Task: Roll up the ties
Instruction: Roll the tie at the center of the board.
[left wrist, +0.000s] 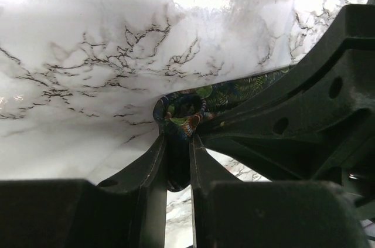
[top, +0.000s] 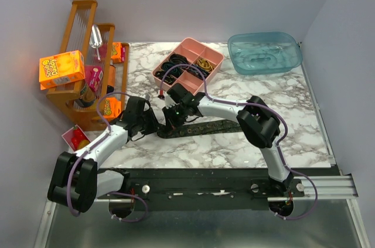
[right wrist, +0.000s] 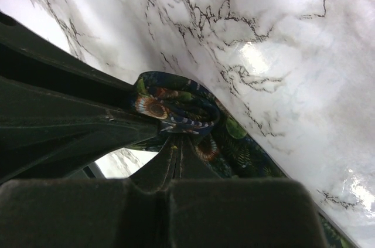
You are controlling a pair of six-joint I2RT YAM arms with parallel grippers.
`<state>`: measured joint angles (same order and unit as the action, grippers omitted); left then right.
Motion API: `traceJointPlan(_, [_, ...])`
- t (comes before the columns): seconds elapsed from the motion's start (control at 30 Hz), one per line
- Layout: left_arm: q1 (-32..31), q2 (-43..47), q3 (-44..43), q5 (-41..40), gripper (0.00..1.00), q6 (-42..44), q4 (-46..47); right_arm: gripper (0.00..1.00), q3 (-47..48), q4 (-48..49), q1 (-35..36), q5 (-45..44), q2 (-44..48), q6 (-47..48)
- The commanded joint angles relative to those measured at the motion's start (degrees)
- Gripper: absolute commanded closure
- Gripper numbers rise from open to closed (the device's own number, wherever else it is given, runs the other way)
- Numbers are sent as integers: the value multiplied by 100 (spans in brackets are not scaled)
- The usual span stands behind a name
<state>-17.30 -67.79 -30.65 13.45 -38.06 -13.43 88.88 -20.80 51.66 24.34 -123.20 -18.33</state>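
One dark tie with a green leafy print (top: pixel 205 128) lies across the marble table, its left end curled into a small roll. My left gripper (top: pixel 155 126) and right gripper (top: pixel 174 118) meet at that roll. In the left wrist view the left gripper (left wrist: pixel 179 139) is shut on the rolled end of the tie (left wrist: pixel 184 110), with fabric between the fingers. In the right wrist view the right gripper (right wrist: pixel 177 139) is shut, its tips pinching the same roll of the tie (right wrist: pixel 176 107). The rest of the tie runs off to the right, flat on the table.
A pink divided tray (top: pixel 188 65) with black and yellow band loops stands behind the grippers. A blue tub (top: pixel 265 53) sits at the back right. A wooden rack (top: pixel 88 66) with orange boxes (top: pixel 61 69) stands at the left, and a small white box (top: pixel 76 138) lies by the left arm.
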Motion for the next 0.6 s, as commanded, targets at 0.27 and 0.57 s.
traceJointPlan(0.27, [-247,82,-635,-677,100,291,-836,99,-99,-223,2,-254,-20,93])
traceJointPlan(0.57, [-634,-191,-1012,-1187,100,387,-1241,99,15,-241,2,-131,-134,22])
